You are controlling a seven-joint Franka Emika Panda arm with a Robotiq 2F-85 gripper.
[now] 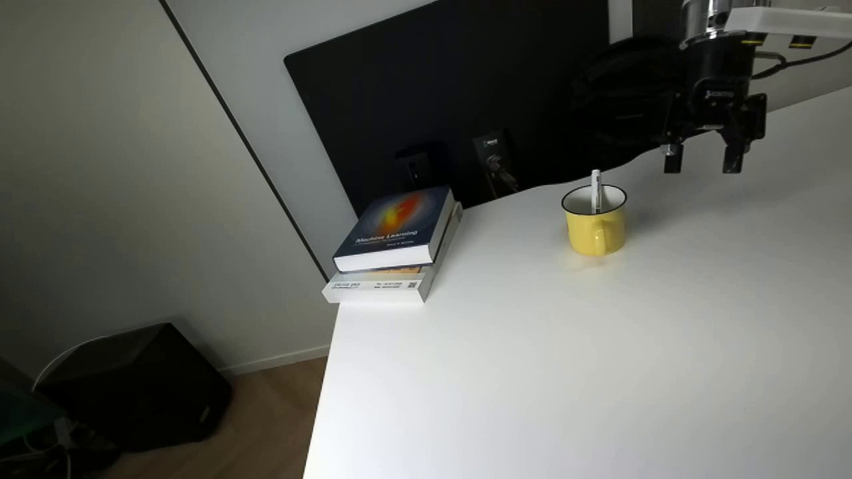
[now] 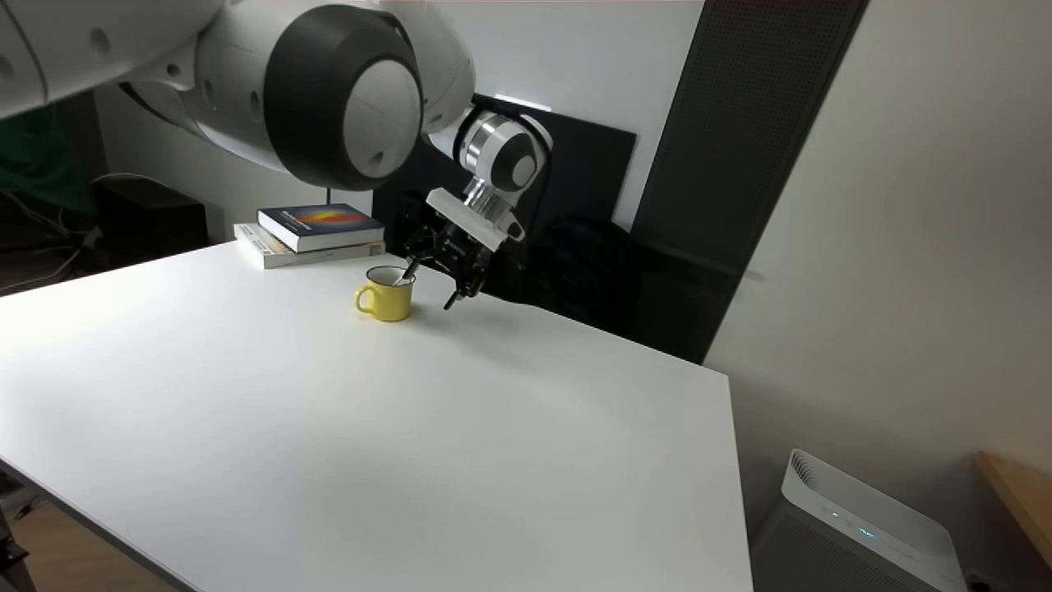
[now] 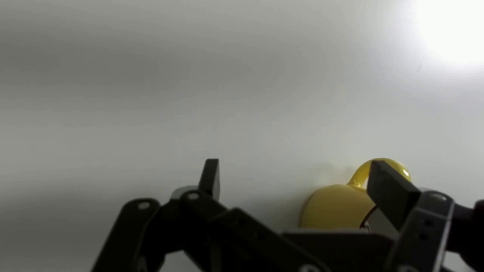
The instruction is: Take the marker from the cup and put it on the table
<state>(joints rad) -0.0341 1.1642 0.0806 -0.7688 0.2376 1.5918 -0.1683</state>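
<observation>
A yellow cup (image 1: pixel 594 234) with a dark rim stands upright on the white table (image 1: pixel 572 372), and it also shows in an exterior view (image 2: pixel 389 302). A white marker (image 1: pixel 596 189) stands in the cup, its upper end sticking out above the rim. My gripper (image 1: pixel 703 163) is open and empty, above the table beside the cup. In an exterior view the gripper (image 2: pixel 430 288) has one finger overlapping the cup's rim and the marker. In the wrist view the cup (image 3: pixel 336 206) lies under the right finger of the gripper (image 3: pixel 295 170); the marker is hidden there.
Two stacked books (image 1: pixel 393 233) lie at the table's corner, and they also show in an exterior view (image 2: pixel 316 230). A black panel (image 1: pixel 432 100) stands behind the table's back edge. A white appliance (image 2: pixel 863 526) stands on the floor beside the table.
</observation>
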